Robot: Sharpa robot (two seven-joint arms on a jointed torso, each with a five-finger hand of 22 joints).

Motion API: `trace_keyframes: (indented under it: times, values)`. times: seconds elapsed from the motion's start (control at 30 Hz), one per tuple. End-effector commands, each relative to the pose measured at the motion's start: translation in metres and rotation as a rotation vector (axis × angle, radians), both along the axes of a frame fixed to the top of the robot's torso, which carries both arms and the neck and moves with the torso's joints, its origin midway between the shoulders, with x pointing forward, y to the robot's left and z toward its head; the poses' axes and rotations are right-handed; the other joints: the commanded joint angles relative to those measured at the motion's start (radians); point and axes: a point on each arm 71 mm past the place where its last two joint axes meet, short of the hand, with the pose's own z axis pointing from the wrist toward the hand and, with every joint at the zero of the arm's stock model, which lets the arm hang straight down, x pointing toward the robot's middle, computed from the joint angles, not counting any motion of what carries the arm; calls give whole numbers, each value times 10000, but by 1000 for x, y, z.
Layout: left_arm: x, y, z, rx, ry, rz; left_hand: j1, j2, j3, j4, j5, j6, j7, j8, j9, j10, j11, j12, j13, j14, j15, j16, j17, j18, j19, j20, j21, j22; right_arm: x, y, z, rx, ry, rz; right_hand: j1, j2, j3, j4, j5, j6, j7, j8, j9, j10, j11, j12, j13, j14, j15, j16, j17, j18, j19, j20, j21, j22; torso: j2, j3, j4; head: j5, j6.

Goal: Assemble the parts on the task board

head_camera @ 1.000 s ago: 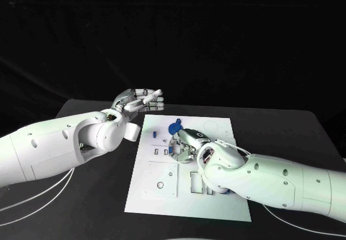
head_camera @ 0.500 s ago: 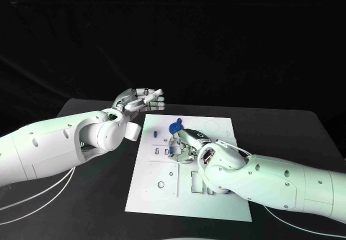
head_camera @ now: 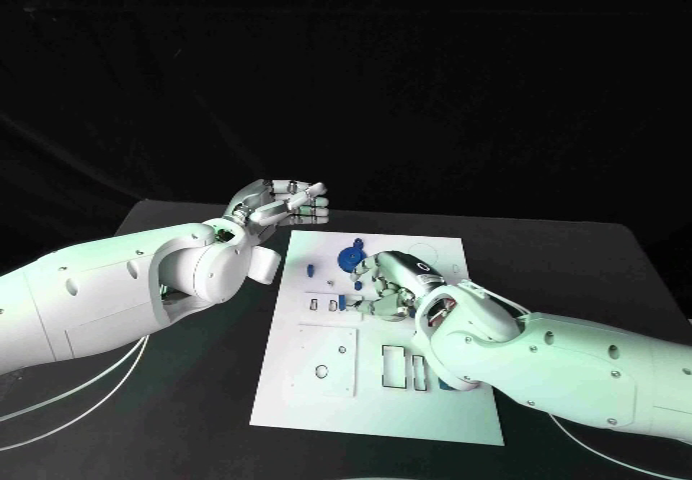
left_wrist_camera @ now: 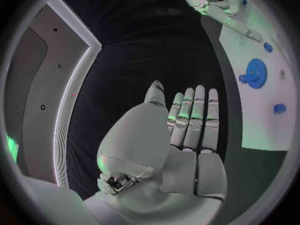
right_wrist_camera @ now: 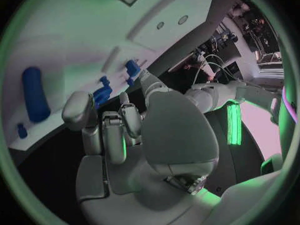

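One shift — my right hand (head_camera: pixel 387 288) drew back to the right and lifted a little, fingers curled, grip unclear; left hand (head_camera: pixel 281 203) unchanged, spread, empty.

No readable text or labels

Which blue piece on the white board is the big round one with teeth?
The blue gear, just beyond the right hand; the other blue pieces are small, except a large cylinder.
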Motion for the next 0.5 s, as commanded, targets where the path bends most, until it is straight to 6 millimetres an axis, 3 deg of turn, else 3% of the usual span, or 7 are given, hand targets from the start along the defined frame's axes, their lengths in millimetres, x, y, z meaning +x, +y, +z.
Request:
trace_keyframes:
  times: [0.03, 0.1, 0.2, 0.3, 0.37, 0.43, 0.5]
  values:
    - [-2, -8, -3, 1177, 5, -1202, 37, 40, -148, 134, 54, 271, -61, 95, 31, 278, -133, 72, 13, 375, -124, 177, 124, 152, 361, -93, 141, 31, 1, -14, 20, 1568, -81, 2, 115, 40, 45, 71, 48, 79, -21, 60, 28, -24, -58, 72, 8, 934, 39, -34, 2192, 137, -62, 27, -64, -39, -41, -16, -3, -40, 27]
    - [-2, -9, -6, 1761, 170, -1523, -79, 92, -410, 334, -203, 465, -187, 114, 40, 918, -367, 261, 88, 1127, -382, 581, 422, 155, 988, -346, 458, 134, 2, -27, 29, 2071, 245, -94, 232, 96, 138, 114, 248, 171, -44, 135, 61, -35, -82, 69, -4, 904, 16, -79, 2075, 163, -127, 5, -207, -126, -85, -8, -29, -10, 27]
    - [-2, -10, -12, 2630, 572, -1983, -123, 236, -740, 369, -256, 858, -402, 250, 142, 1598, -624, 399, 184, 1723, -640, 911, 773, 164, 1513, -584, 702, 200, 2, -47, 43, 2582, 300, -217, 371, 123, 306, 162, 635, 236, -64, 211, 105, -26, -108, 84, 5, 885, -11, -112, 2003, 186, -186, -23, -357, -207, -137, 23, -66, 32, 43]
    - [-4, -11, -18, 3580, 1095, -2324, -365, 437, -1232, 379, -261, 1257, -731, 438, 354, 2589, -1090, 775, 425, 3593, -1275, 2156, 1722, 147, 3154, -1226, 1666, 618, 3, -68, 55, 2839, 228, -478, 383, 109, 348, 184, 672, 302, -78, 260, 133, 18, -119, 124, 53, 891, -19, -104, 2026, 175, -161, -30, -320, -171, -178, 71, -105, 63, 27]
    - [-4, -11, -21, 4092, 1365, -2444, -492, 508, -1472, 385, -241, 1596, -955, 666, 596, 3186, -1353, 1186, 691, 4080, -1508, 2823, 2250, 156, 3727, -1473, 2003, 791, 5, -78, 61, 2897, 209, -673, 387, 104, 354, 186, 682, 308, -79, 264, 136, 23, -121, 128, 58, 892, -20, -103, 2031, 175, -158, -31, -317, -167, -221, 105, -132, 90, 8]
    - [-4, -12, -25, 4772, 1689, -2598, -629, 519, -1918, 398, 249, 1884, -1264, 1095, 1155, 3878, -1675, 2064, 1361, 4496, -1850, 4246, 3311, 135, 4262, -1804, 2562, 1141, 8, -91, 65, 2930, 212, -969, 386, 78, 355, 190, 691, 304, -81, 266, 140, 4, -121, 110, 31, 888, -22, -111, 2011, 180, -169, -33, -343, -184, -257, 129, -148, 114, -13]
    - [-3, -13, -29, 5483, 2002, -2776, -988, 433, -1944, 271, 177, 1979, -1495, 1511, 1833, 4119, -1976, 3361, 2428, 4911, -2102, 7518, 6383, 64, 4725, -2098, 3638, 1849, 11, -103, 68, 2912, 224, -1267, 389, 37, 358, 193, 695, 280, -79, 259, 141, -16, -122, 91, 5, 888, -24, -111, 2013, 178, -165, -36, -341, -179, -300, 148, -144, 114, -40]
